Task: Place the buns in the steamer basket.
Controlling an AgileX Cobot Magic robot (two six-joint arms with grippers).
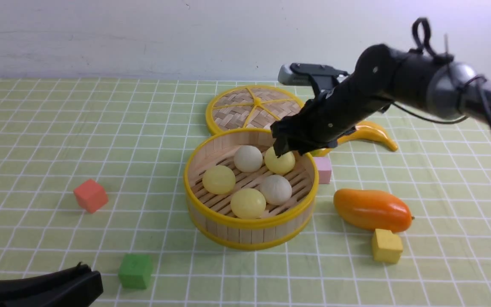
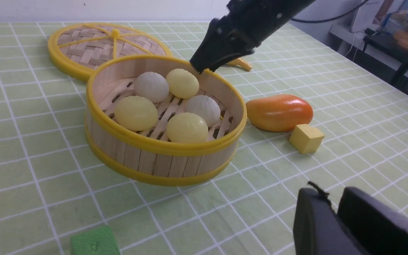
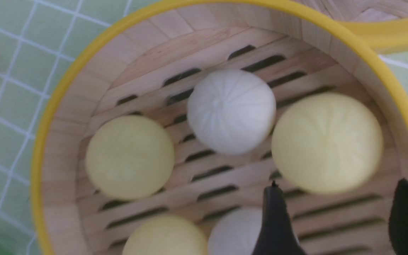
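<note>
The steamer basket (image 1: 249, 232) stands mid-table with several buns on its slatted floor. Two of them are off-white and pleated (image 1: 248, 158) (image 1: 275, 189); the rest are pale yellow (image 1: 218, 179). My right gripper (image 1: 281, 150) hangs over the basket's far right rim, open, with nothing between its fingers. In the right wrist view the right gripper (image 3: 338, 186) sits just short of a yellow bun (image 3: 326, 141), which lies free on the slats. My left gripper (image 1: 90, 277) is held well above the table's near left, far from the basket (image 2: 161, 163), its fingers (image 2: 313, 212) close together and empty.
A flat woven lid (image 1: 254, 108) lies behind the basket. A banana (image 1: 373, 133), a mango (image 1: 372, 210), a pink cube (image 1: 324, 169) and a yellow cube (image 1: 386, 246) lie to the right. A red cube (image 1: 90, 195) and a green cube (image 1: 135, 270) lie to the left.
</note>
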